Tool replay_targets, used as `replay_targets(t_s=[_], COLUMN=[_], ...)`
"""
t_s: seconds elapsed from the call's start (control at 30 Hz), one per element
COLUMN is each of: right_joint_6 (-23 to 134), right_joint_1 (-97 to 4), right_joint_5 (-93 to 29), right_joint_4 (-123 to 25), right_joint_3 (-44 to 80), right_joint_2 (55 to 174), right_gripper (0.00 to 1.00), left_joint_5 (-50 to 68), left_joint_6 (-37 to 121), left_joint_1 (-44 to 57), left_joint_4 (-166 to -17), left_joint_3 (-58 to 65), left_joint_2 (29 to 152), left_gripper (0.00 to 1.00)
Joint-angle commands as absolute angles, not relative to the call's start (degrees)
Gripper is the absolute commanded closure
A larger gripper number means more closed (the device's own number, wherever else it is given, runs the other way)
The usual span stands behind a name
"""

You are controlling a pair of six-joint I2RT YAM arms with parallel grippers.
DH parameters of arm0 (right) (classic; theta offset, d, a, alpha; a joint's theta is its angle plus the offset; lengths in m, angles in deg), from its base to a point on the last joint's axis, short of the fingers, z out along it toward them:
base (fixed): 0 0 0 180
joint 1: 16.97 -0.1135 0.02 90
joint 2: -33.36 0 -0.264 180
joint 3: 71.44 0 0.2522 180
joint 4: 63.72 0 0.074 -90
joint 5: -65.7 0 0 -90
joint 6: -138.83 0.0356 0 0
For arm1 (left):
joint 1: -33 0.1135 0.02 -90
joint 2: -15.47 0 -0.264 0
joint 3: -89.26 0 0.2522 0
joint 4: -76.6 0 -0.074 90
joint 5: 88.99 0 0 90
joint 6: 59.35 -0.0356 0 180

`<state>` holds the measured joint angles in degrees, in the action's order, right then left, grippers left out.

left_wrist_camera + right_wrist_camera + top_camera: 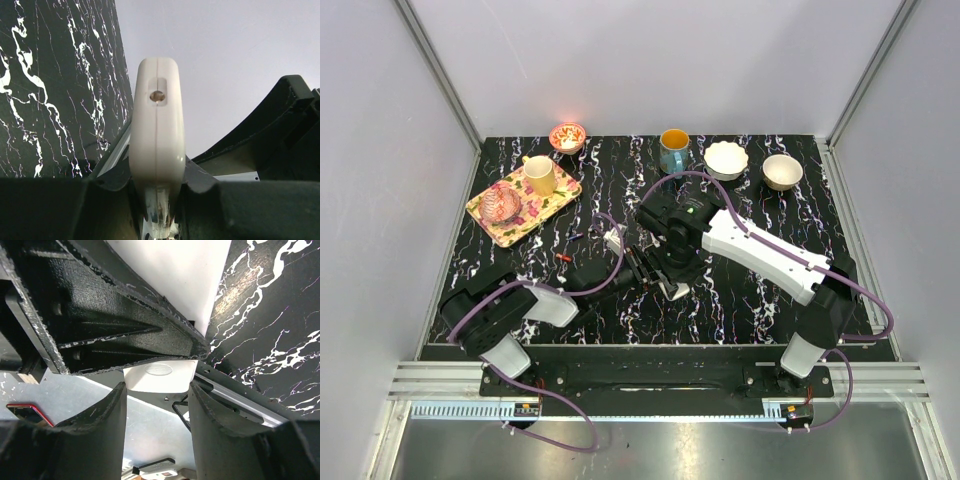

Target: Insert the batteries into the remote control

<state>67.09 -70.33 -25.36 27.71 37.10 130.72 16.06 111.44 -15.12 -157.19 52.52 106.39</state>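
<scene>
In the left wrist view, the left tool (157, 175) is clamping tight on the remote control (156, 130). Its fingers are pressing both flat sides while the white body is standing end-on up the middle of the frame. A small round emitter is showing in a recess near the remote's top. The black marbled table (50, 75) is filling the left side.

In the right wrist view, the right tool (158, 390) is standing about half open. Its two fingertips are bearing on either side of the remote's white ridged end at the centre of the frame. A black finger of the left tool is crossing just above it from the upper left.

In the top view, both arms are meeting at the middle of the table, and a white bit of the remote is showing between them just below centre. A tiny reddish battery (563, 258) is lying on the table left of centre, apart from both tools. At the upper left, a flowered tray (535, 215) is carrying a yellow mug (540, 176) and a pink glass bowl (503, 204). Along the far edge a teal mug (674, 151) and two pale bowls are standing.
</scene>
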Motion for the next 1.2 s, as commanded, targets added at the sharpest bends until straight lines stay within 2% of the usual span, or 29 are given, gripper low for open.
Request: replay_targets(t_s=[0.0,0.8,1.0,1.17], right_joint_6=[67.2,67.3,67.3,67.2], right_joint_1=[-69.5,-68.1,-68.2,-68.1], right_joint_5=[-24.6,-24.7,-25.4,-25.4], right_joint_4=[23.9,23.3,23.3,23.3], right_joint_3=[37.5,37.9,36.7,36.6], right_joint_2=[130.3,130.7,130.7,130.5], right_gripper=[1.0,1.0,0.93,0.84], left_joint_5=[18.9,21.8,21.7,21.4], left_joint_6=[114.0,114.2,114.1,114.0], left_joint_1=[-16.1,-16.1,-16.1,-16.1], left_joint_4=[-172.3,-175.1,-174.6,-174.4], left_joint_3=[52.0,50.0,49.8,49.7], left_joint_2=[106.9,107.5,107.3,107.3], left_gripper=[1.0,1.0,1.0,1.0])
